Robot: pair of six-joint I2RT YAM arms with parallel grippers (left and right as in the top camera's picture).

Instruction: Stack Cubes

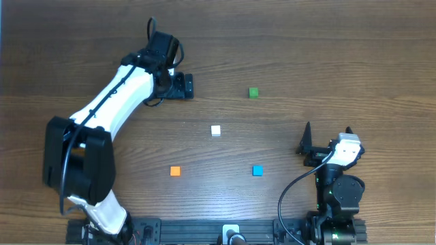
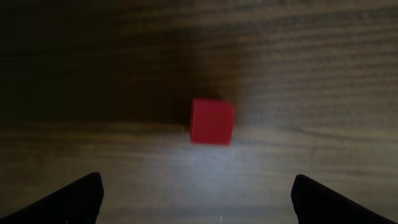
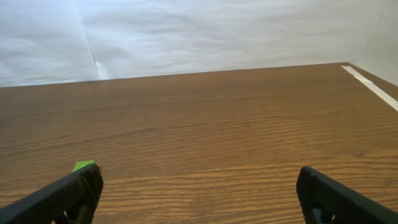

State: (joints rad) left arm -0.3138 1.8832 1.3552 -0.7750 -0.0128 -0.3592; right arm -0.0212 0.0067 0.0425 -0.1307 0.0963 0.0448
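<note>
A red cube point(image 2: 212, 121) lies on the wooden table right below my left gripper point(image 2: 198, 199), whose fingers stand wide apart on either side of it, open. From above, that gripper point(image 1: 181, 85) hovers at the far left-centre of the table. On the table also lie a green cube point(image 1: 253, 92), a white cube point(image 1: 216, 131), an orange cube point(image 1: 176, 171) and a blue cube point(image 1: 257, 170), all separate. My right gripper point(image 1: 328, 134) is open near its base at the right, holding nothing; the green cube point(image 3: 83, 165) peeks past one of its fingers.
The wooden table point(image 1: 340, 54) is bare apart from the cubes. A white wall point(image 3: 199, 31) rises behind the far edge, and a strip of white tape point(image 3: 372, 87) runs along one side of the table.
</note>
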